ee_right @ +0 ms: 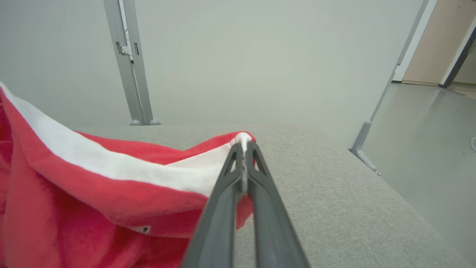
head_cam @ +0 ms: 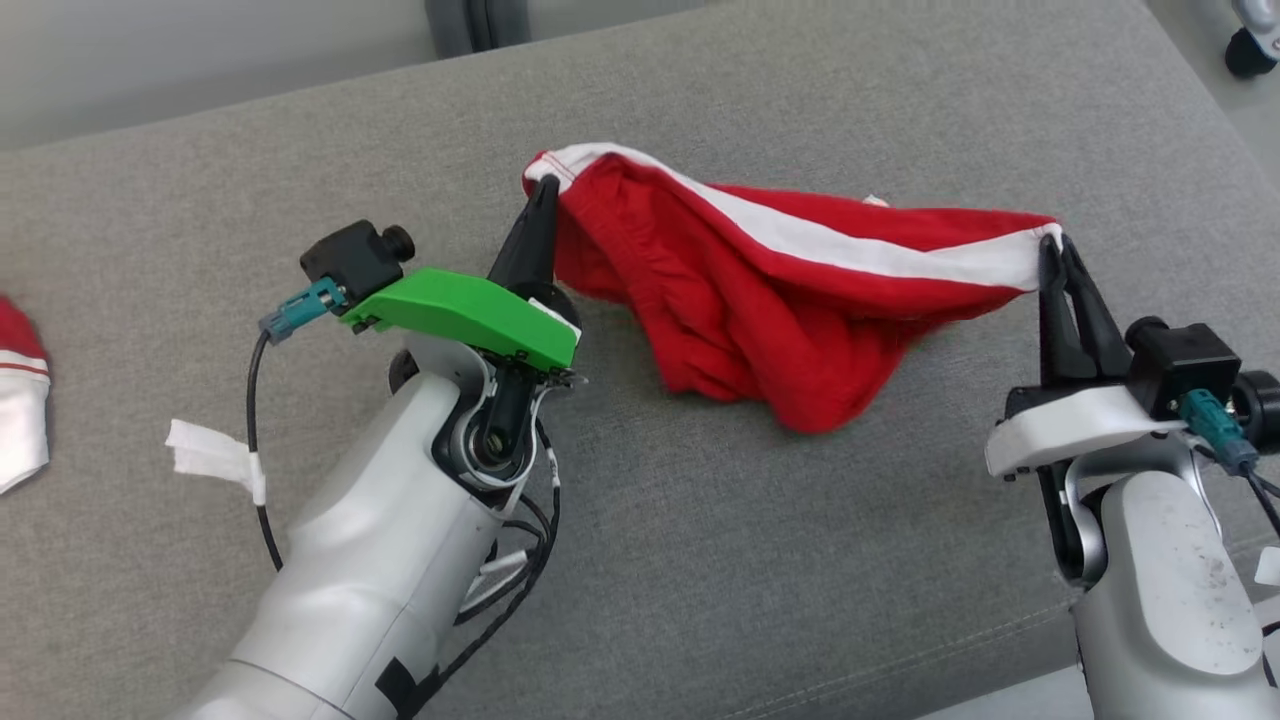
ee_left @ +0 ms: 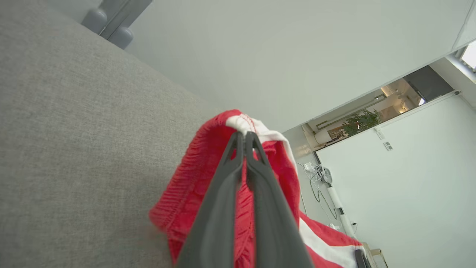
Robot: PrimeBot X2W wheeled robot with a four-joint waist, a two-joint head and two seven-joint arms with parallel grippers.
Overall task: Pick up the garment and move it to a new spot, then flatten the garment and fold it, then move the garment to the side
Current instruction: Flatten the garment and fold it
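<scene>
The one red garment (head_cam: 780,310), with its white band, hangs stretched between my two grippers, its middle sagging low over the grey cushion (head_cam: 700,560). My left gripper (head_cam: 543,190) is pinched tight on the band's end at 9 o'clock, and my right gripper (head_cam: 1050,245) on the end at 3 o'clock. Bare cushion lies open at 6 and 12 o'clock. The cushion's front edge runs by my right arm. One second red-and-white piece (head_cam: 20,400) lies far out at 9 o'clock.

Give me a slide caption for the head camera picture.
The left gripper and right gripper each pinch one end of the red garment, which sags between them over the grey cushion.
</scene>
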